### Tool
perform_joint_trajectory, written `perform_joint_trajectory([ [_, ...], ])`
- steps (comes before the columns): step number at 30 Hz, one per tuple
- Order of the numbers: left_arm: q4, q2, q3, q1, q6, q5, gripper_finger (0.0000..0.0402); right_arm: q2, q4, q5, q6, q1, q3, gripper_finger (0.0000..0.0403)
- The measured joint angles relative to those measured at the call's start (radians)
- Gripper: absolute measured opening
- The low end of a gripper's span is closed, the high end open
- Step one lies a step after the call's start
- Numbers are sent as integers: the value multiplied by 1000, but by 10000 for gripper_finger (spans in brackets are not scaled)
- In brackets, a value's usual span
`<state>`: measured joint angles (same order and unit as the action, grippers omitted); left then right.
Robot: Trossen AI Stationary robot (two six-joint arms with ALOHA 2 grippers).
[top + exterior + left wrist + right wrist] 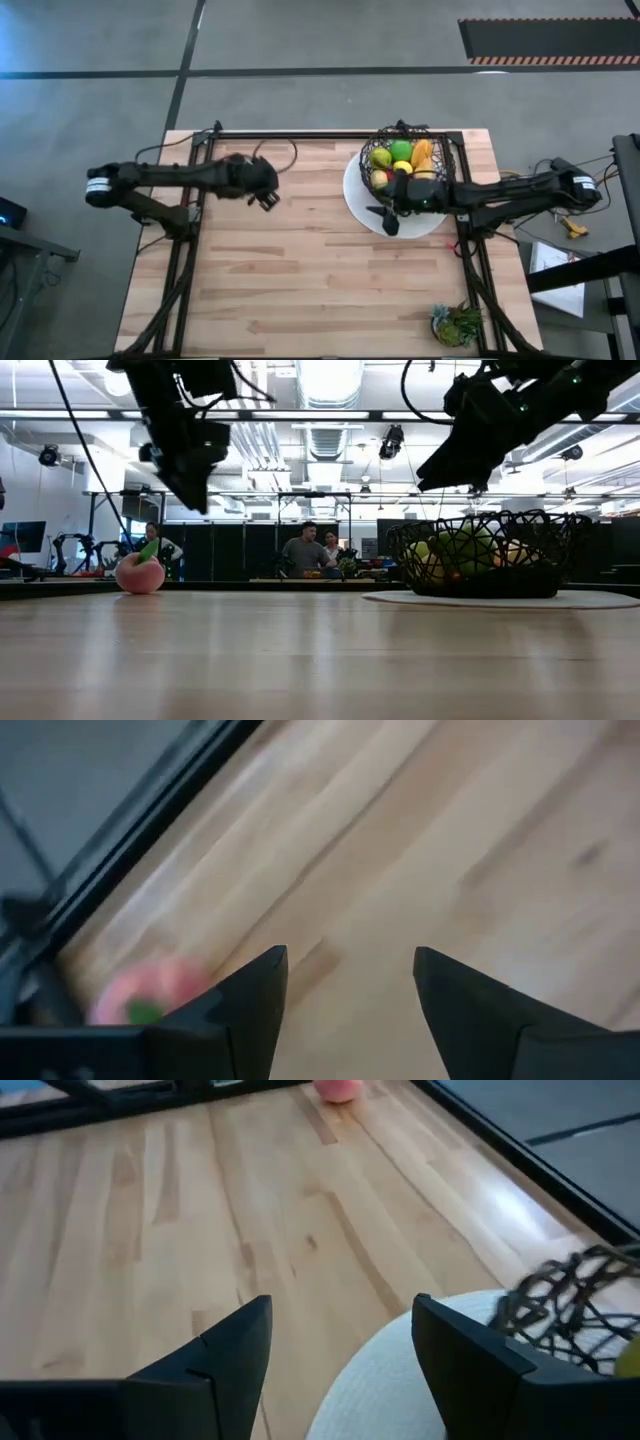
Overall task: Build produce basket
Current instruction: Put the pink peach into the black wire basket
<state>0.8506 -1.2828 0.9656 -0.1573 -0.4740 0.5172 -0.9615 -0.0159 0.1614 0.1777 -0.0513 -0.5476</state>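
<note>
The dark wire basket (410,165) stands on a flat white plate (360,205) at the far right and holds several pieces of produce, green, yellow and orange; it also shows in the low view (490,555). A pink peach (140,573) rests on the table at the far left; it also shows in the left wrist view (150,995) and the right wrist view (338,1088). My left gripper (268,197) hangs open and empty above the table just right of the peach. My right gripper (385,218) is open and empty above the plate's near left part, beside the basket.
A leafy green plant tuft (457,322) lies at the table's near right corner. Bare wood stretches across the middle and near left of the table (300,280). People stand in the room beyond the far edge (305,555).
</note>
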Motion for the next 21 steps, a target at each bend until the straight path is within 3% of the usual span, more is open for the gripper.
perform_joint_trajectory([
  [7, 294, 6, 59, -177, 6, -108, 254, -19, -21, 7, -41, 21, -1, 226],
  [14, 268, -25, 10, -344, 7, -147, 357, -19, -27, 7, -114, 21, -1, 226],
  [21, 166, -96, -47, -467, 35, -143, 398, -20, -27, -4, -140, 21, 0, 226],
])
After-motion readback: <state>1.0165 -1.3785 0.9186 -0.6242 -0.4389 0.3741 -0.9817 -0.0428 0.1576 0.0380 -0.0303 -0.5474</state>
